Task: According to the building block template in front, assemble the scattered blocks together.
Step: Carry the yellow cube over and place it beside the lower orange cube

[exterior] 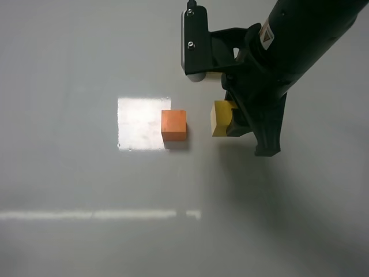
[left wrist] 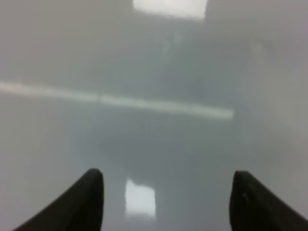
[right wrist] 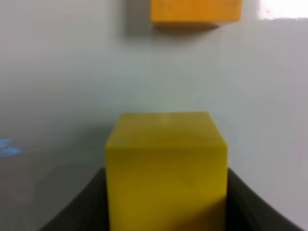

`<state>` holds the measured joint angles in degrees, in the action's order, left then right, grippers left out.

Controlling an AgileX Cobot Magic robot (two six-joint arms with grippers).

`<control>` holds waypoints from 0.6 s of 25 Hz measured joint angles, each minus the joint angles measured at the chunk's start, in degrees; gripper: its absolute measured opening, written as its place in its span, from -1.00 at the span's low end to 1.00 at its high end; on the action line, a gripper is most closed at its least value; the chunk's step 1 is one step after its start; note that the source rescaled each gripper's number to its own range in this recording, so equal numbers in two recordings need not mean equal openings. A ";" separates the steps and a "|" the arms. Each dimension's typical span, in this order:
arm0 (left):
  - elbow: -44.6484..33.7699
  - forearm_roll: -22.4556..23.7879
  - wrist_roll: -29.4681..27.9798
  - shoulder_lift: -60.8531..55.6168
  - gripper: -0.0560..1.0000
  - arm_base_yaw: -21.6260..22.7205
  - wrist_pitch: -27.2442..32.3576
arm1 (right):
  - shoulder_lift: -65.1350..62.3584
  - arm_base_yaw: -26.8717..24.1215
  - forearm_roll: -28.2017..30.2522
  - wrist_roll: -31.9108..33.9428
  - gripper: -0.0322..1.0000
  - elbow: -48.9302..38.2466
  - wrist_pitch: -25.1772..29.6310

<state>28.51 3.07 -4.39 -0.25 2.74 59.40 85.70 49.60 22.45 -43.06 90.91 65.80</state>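
A: Your right gripper (exterior: 232, 117), clamped on the yellow cube (exterior: 219, 118).

B: The orange cube (exterior: 173, 125) sits just ahead of its fingertips, a gap between. You look mid-join; next, slide forward, faces square, until flush.

A narrow gap of bare table (exterior: 199, 124) separates the orange cube (exterior: 173, 125) from the yellow cube (exterior: 219, 118), which the right gripper (exterior: 232, 119) clamps. That gripper and the right arm (exterior: 288, 52) above it block the upper right of the high view, while the table left of and below the orange cube lies open. The left gripper (left wrist: 167, 192), jaws spread, faces only table.
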 joint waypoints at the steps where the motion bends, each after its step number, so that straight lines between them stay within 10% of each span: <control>1: 0.00 0.00 0.00 0.00 -0.08 0.00 0.00 | 0.20 0.00 0.00 0.00 -0.94 0.57 0.00; 15: 0.00 0.00 0.00 0.00 -0.08 0.00 0.00 | 4.54 0.00 0.40 0.00 -0.94 4.39 -0.14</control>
<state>28.51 3.07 -4.39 -0.25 2.74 59.40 90.24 49.60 22.85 -43.06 95.30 65.66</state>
